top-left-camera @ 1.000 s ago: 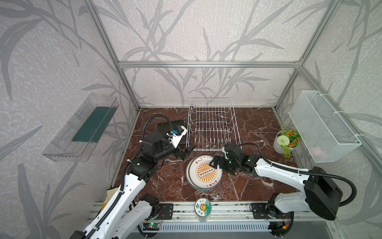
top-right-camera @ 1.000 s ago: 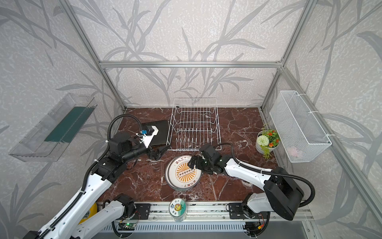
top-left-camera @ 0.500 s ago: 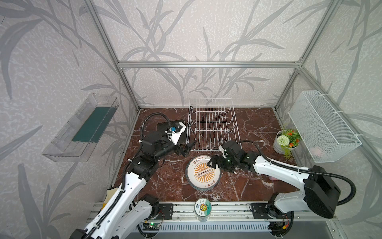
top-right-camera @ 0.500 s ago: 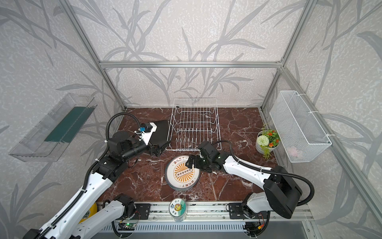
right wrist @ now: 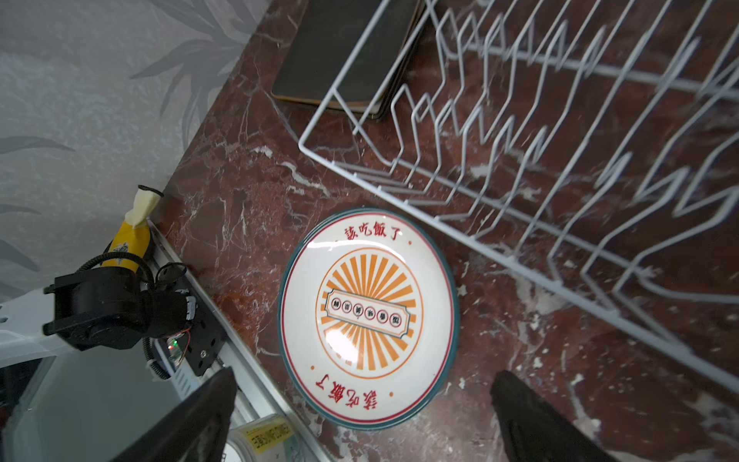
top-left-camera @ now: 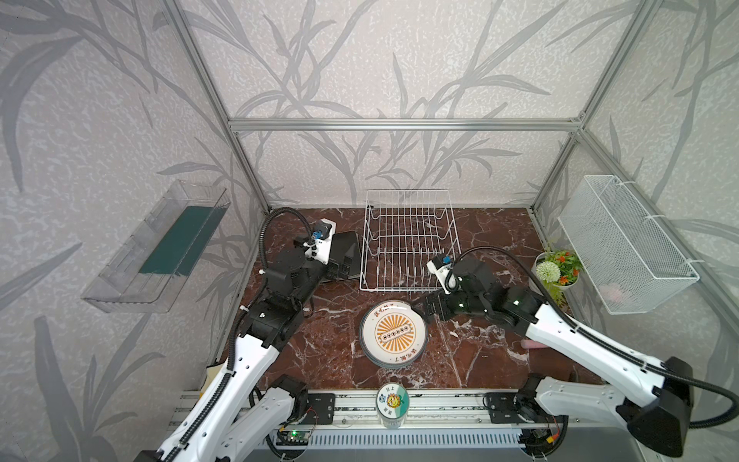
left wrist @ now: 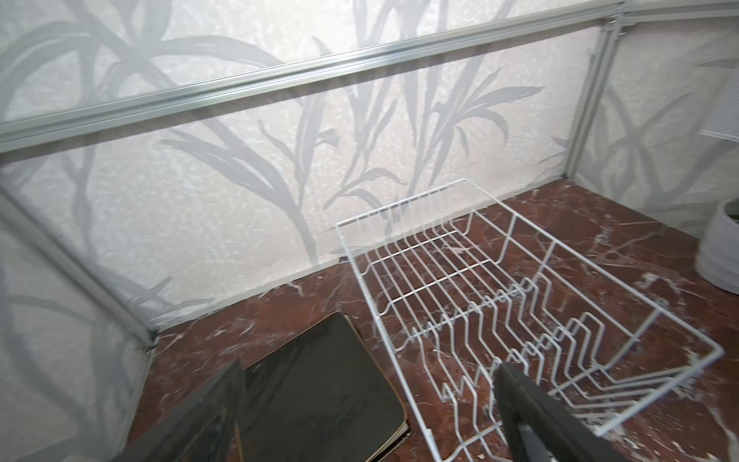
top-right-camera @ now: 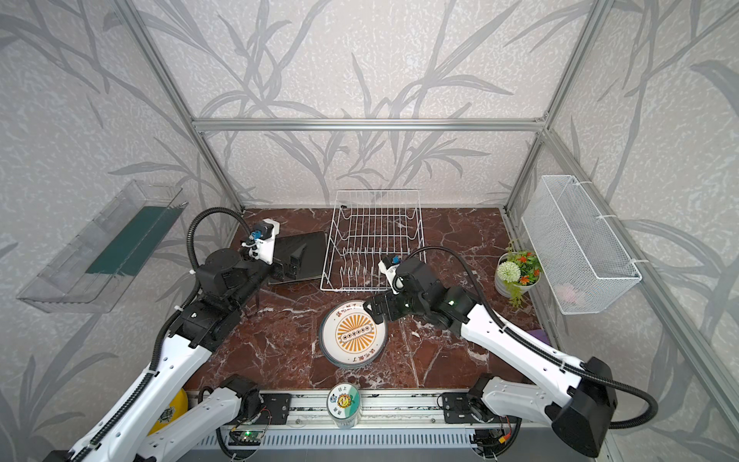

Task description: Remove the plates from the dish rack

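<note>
round plate (right wrist: 368,316): red "該吃飯了", twice on rim | jar lid (top-left-camera: 392,400): perhaps "日上"

Round plates (top-left-camera: 394,339) stacked before rack (top-left-camera: 408,240) — square plates (left wrist: 320,380) left.

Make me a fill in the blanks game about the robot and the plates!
1. The dish rack is ___.
2. The round plate shows an ___ sunburst.
3. In both top views, the black square plates lie ___ of the rack.
4. The left gripper and right gripper each hold their jaws wide ___.

Missing words: empty, orange, left, open.
</note>
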